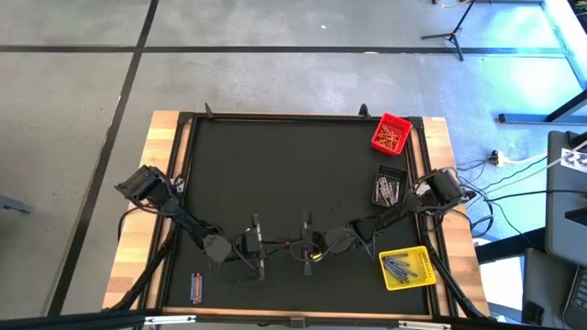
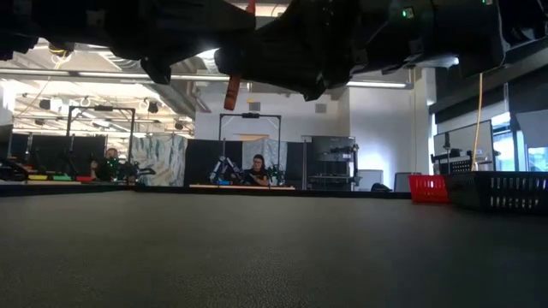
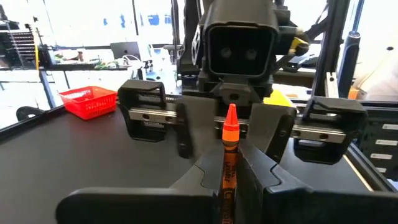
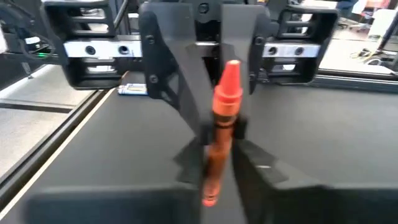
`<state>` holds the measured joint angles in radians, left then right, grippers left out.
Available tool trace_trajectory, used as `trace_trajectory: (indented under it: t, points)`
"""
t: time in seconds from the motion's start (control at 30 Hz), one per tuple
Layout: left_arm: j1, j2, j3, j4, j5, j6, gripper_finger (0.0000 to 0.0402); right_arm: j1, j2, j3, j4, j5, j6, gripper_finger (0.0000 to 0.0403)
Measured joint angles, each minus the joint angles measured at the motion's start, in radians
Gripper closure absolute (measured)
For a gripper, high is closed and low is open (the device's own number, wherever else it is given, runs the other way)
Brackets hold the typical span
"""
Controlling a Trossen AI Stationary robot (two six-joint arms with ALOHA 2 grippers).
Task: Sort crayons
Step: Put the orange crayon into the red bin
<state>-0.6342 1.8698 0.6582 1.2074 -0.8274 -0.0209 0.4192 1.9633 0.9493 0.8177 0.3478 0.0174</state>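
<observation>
1. Two grippers met nose to nose above the dark worktop point(image 1: 275, 174), well on the near side of the red bin point(image 1: 392, 134), sharing one orange crayon point(image 3: 229, 163) between them.

2. The left gripper point(image 3: 227, 186) was clamped on the crayon's lower body, tip pointing up toward the facing arm; the left wrist view showed its fingers pressed tight against the paper wrapper.

3. The right gripper point(image 4: 214, 155) had its fingers drawn in on either side of the same stick. Whether it already bore down on the crayon could not be told from the right wrist view.

4. A grey bin point(image 1: 389, 189) and a yellow bin point(image 1: 406, 268), each holding sticks, stood between the meeting point and the right arm's base. A few loose crayons point(image 1: 195, 288) lay near the worktop's front corner on the left arm's side.

5. The step in hand looked like a handover. It would go best if the left gripper let go only once the right had a firm hold, with both wrists kept level so the thin stick neither twisted nor snapped.

6. A straight pull apart, across the crayon's length, appeared the safest exit.
</observation>
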Motion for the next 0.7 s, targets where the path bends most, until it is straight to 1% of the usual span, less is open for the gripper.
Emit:
trace_trajectory:
  t: [0.03,0.07,0.1,0.23,0.33,0.43,0.5,0.57,0.7]
  points:
    - [0.000,0.000,0.000,-0.002,-0.003,0.000,0.0388,-0.001,0.000,0.000,-0.003,-0.004,0.000,0.0367]
    - [0.000,0.000,0.000,-0.003,-0.003,-0.001,0.0388,-0.002,0.000,0.000,-0.007,-0.004,-0.002,0.0382]
    - [0.000,0.000,0.000,-0.005,-0.002,-0.001,0.0388,-0.002,0.000,0.000,-0.007,-0.005,-0.009,0.0387]
    - [-0.001,0.000,0.000,-0.010,-0.003,0.000,0.0384,-0.001,0.000,0.000,-0.017,-0.004,-0.023,0.0366]
    - [-0.010,-0.001,0.000,-0.019,-0.027,-0.003,0.0363,-0.001,-0.015,0.000,-0.061,0.001,-0.030,0.0372]
    - [-0.033,-0.007,0.000,-0.020,-0.084,-0.003,0.0326,-0.002,-0.046,0.000,-0.148,0.015,-0.033,0.0388]
    - [-0.047,-0.016,0.000,-0.027,-0.132,0.001,0.0302,-0.002,-0.076,-0.001,-0.196,0.043,-0.033,0.0388]
    - [-0.056,-0.023,0.000,-0.027,-0.159,0.003,0.0284,-0.001,-0.113,-0.001,-0.255,0.073,-0.033,0.0379]
    - [-0.071,-0.035,0.000,-0.056,-0.175,0.005,0.0270,-0.002,-0.195,-0.001,-0.421,0.111,-0.032,0.0366]
